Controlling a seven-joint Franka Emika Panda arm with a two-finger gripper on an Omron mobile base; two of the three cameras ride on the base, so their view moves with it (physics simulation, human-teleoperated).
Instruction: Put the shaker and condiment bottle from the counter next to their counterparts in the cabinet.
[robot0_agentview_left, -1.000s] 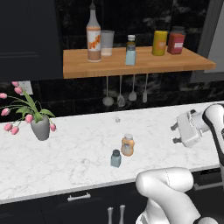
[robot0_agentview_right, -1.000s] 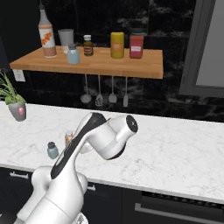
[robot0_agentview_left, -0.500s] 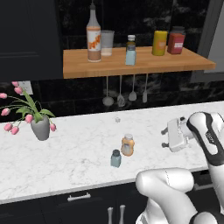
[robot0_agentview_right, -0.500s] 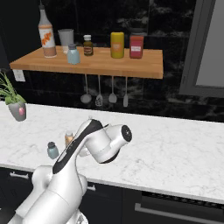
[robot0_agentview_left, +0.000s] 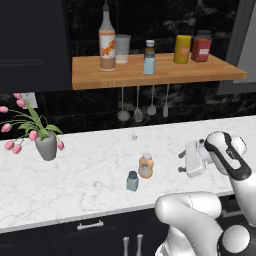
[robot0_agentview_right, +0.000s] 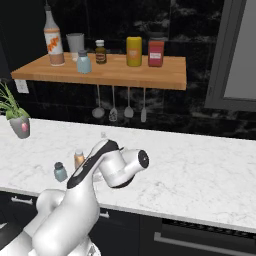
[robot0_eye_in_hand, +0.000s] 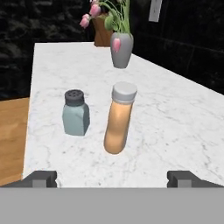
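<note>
On the white counter (robot0_agentview_left: 90, 170) stand the pale blue shaker (robot0_agentview_left: 132, 181) and, just behind and right of it, the squat orange condiment bottle (robot0_agentview_left: 145, 166). My gripper (robot0_agentview_left: 181, 162) hovers low over the counter to their right, open, pointing at them with a gap between. In the hand view the shaker (robot0_eye_in_hand: 75, 113) and the bottle (robot0_eye_in_hand: 119, 118) stand ahead of the wide-apart fingertips (robot0_eye_in_hand: 41, 178). On the wooden cabinet shelf (robot0_agentview_left: 150, 75) are the counterparts: a tall bottle (robot0_agentview_left: 106, 40) and a blue shaker (robot0_agentview_left: 149, 62). The arm partly hides the condiment bottle (robot0_agentview_right: 79, 158) beside the shaker (robot0_agentview_right: 60, 171).
A vase of pink tulips (robot0_agentview_left: 46, 145) stands at the counter's left. The shelf also holds a glass (robot0_agentview_left: 122, 48), a yellow can (robot0_agentview_left: 182, 49) and a red jar (robot0_agentview_left: 201, 48). Utensils (robot0_agentview_left: 137, 102) hang under it. Dark drawers (robot0_agentview_left: 90, 227) run below the counter.
The arm has swung the hand left and a little lower, closer to the condiment bottle. The jaws stayed open. The bottles have not moved.
</note>
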